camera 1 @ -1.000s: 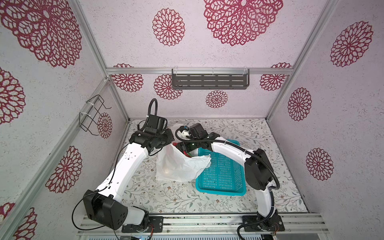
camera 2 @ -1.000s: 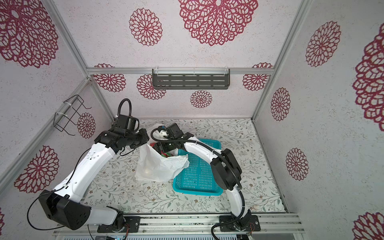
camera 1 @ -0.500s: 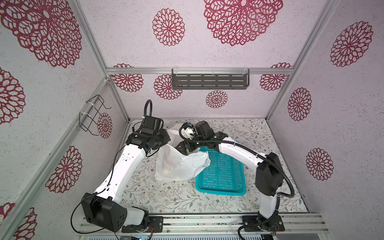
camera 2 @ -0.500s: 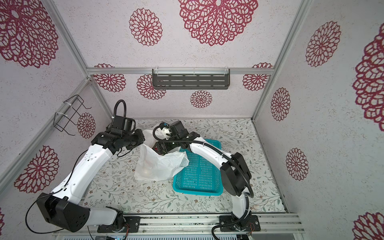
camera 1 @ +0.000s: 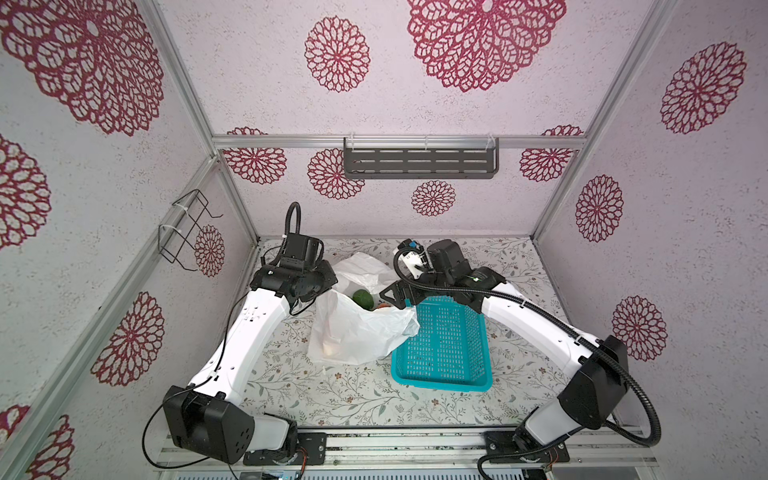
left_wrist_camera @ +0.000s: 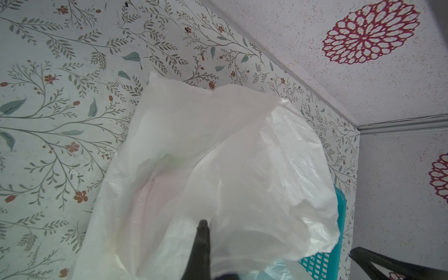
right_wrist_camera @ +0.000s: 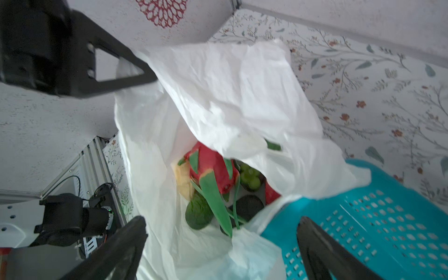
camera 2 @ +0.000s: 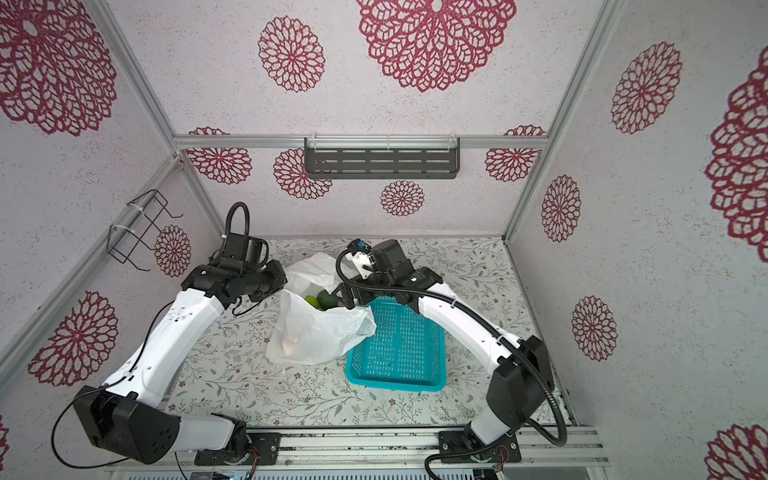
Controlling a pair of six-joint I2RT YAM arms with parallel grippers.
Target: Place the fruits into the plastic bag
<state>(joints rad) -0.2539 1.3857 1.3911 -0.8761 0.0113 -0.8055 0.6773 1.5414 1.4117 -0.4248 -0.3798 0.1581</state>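
While my left pincer (right_wrist_camera: 149, 80) pinches the rim of the plastic bag (camera 1: 357, 332) and my right pincer (right_wrist_camera: 221, 220) gapes empty over the fruits (right_wrist_camera: 208, 169) inside, a slipped rim could spill them.

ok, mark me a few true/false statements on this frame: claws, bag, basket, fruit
1. The left claw is shut on the plastic bag edge. True.
2. The right claw grips the dragon fruit. False: it is open and empty; the dragon fruit lies inside the bag.
3. The teal basket holds several fruits. False: no fruit shows in it.
4. An avocado lies inside the bag. True.
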